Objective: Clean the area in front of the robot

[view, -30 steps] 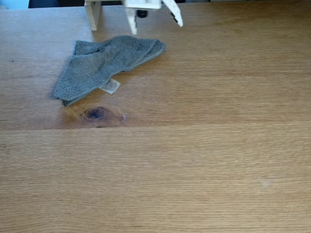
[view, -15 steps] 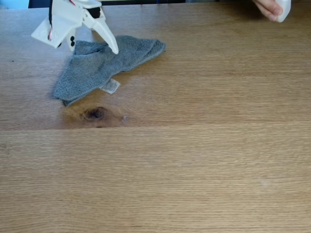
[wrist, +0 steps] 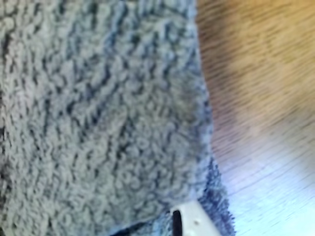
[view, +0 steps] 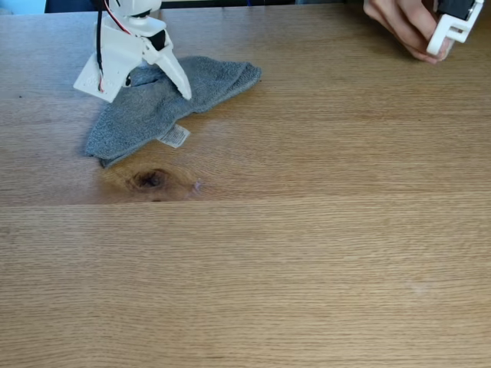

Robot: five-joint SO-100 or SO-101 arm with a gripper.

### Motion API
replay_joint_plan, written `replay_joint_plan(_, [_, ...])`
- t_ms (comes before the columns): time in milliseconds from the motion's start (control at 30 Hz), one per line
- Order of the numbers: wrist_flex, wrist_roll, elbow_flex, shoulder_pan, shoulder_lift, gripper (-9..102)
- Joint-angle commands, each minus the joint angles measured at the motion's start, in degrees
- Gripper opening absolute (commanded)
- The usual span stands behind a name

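the claw is seen low over the grey cloth at the far left of the tabletop in the fixed view, its fingers spread, one white fingertip resting on the terry; nothing is pinched yet. in the wrist view the cloth lies very close, its edge beside bare wood. a hand holds a white part at the far right. judged step: taking up the cloth. a thick fold should be caught, and the fingers pressed down before closing, so the cloth is not merely pushed aside.
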Motion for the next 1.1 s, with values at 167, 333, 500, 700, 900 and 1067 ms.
replay_joint_plan(167, [-2.64,0.44,-3.69,-3.08,-1.67,30])
replay_joint_plan(333, [-3.16,0.35,-3.16,-4.92,-2.64,22])
replay_joint_plan(500, [-2.29,0.62,-3.08,-6.86,-2.55,10])
replay_joint_plan(700, [0.0,2.72,-3.08,-9.23,0.44,0])
replay_joint_plan(900, [-1.76,8.35,-3.08,-10.72,11.16,0])
replay_joint_plan(1067, [3.78,12.66,-3.08,-14.5,24.26,0])
